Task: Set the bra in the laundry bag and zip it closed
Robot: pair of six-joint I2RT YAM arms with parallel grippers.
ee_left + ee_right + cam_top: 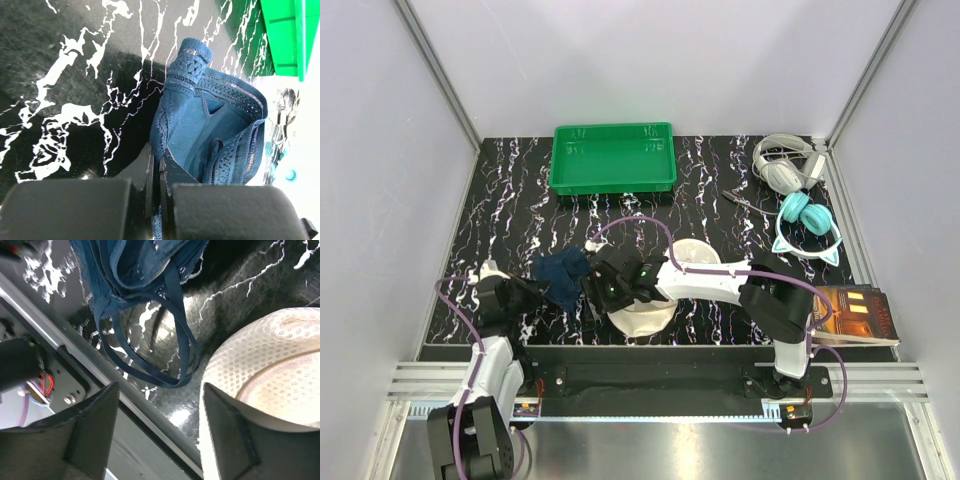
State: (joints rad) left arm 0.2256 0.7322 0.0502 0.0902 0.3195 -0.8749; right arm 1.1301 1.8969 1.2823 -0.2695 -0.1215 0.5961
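Close to the near edge of the worktop (510, 190), left of its middle, the left pincer (156, 162) is clamped tight on the bra (210, 125), with a fold of the navy fabric nipped between its two dark fingers and the lace-edged cups bunched up beyond them. From above, that pincer (542, 290) and the crumpled bra (563, 272) sit just left of the right pincer (603, 290), whose arm reaches across from the near right corner. The right pincer (160, 390) stands wide, with nothing between its fingers (its wrist view shows only the worktop's near rim in the gap). The bra (135, 265) hangs just past its fingertips, and the thin straps (185, 340) dangle in loops. The laundry bag (270, 350), cream mesh and round, lies right beside this pincer's right-hand finger; whether the finger touches its wall cannot be told. In the overhead view the laundry bag (642, 320) is partly covered by the right arm, near the middle of the near edge, and the bra is outside it. A book (855, 315) lies at the near right corner. Further back along the right edge are teal headphones (807, 225), then grey headphones (782, 168) at the far right corner. A green tray (613, 158) sits against the far edge, near its middle.
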